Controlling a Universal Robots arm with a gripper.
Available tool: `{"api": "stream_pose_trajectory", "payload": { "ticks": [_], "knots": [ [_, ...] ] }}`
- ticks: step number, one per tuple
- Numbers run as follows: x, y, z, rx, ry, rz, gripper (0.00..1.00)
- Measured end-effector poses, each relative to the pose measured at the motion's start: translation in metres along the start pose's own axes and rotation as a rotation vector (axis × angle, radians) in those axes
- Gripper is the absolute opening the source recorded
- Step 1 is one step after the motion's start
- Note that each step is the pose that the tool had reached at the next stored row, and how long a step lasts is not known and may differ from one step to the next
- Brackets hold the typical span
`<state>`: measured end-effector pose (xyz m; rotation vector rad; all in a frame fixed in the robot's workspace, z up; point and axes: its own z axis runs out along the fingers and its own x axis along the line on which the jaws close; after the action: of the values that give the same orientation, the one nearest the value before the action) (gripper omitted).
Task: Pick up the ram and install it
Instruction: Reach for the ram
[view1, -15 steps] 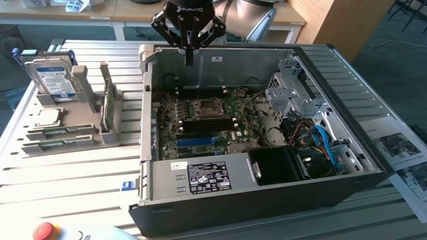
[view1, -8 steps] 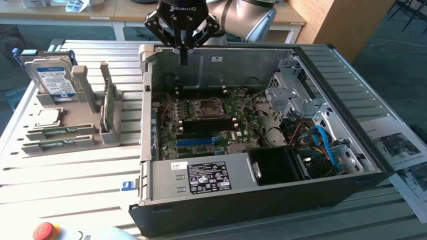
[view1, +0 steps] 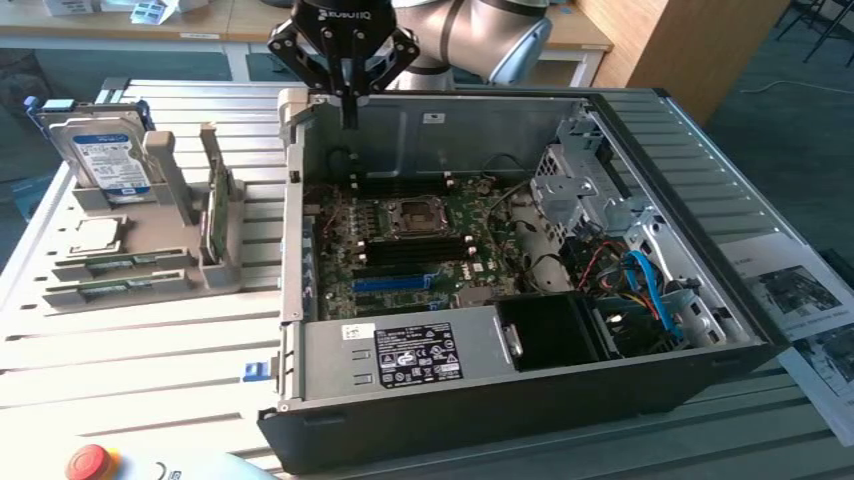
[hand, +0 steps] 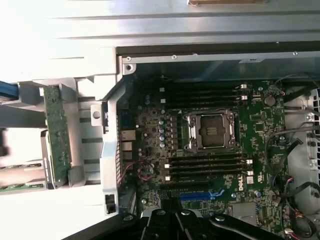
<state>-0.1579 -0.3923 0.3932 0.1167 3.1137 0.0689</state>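
Gripper (view1: 350, 116): shut, the fingers pressed together, nothing between them and nothing touched. Hanging in the air above the far wall of the open computer case (view1: 296, 200), toward the corner on the exterior view's left. From the wrist, seen as a dark closed gripper (hand: 175, 222) over the board.

Below it, inside the case: the motherboard (hand: 260, 125), with an open processor socket (hand: 210, 131) at its middle and black memory slots (hand: 207, 170) in two banks, one on either side of the socket. No green stick standing in any of them, so judged empty.

Outside the case, on the exterior view's left: a grey holder (view1: 214, 272) on the slatted table (view1: 147, 340). Standing on edge in it, an expansion card, a long green board, upright and well apart from the gripper. Seen from the wrist as a green strip, the expansion card, just beside the case's outer wall. In the same holder, a hard drive (view1: 107, 155) with a blue-and-white label, propped upright, and a small square silver processor chip (view1: 91, 235) lying flat. Nearer the camera, the ram, two narrow green sticks standing on edge in their slots.

As to progress: nothing done that shows. Ram not gripped, not lifted, not touched. Pick-up and seating in a memory slot both left to do. Judged to be at the very start of the task.
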Motion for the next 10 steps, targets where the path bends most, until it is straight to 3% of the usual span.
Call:
{"api": "stream_pose_trajectory", "payload": {
  "ticks": [10],
  "knots": [
    [0.021,0.0025,-0.0004,0.0001,0.0001,0.0,0.1]
  ]
}}
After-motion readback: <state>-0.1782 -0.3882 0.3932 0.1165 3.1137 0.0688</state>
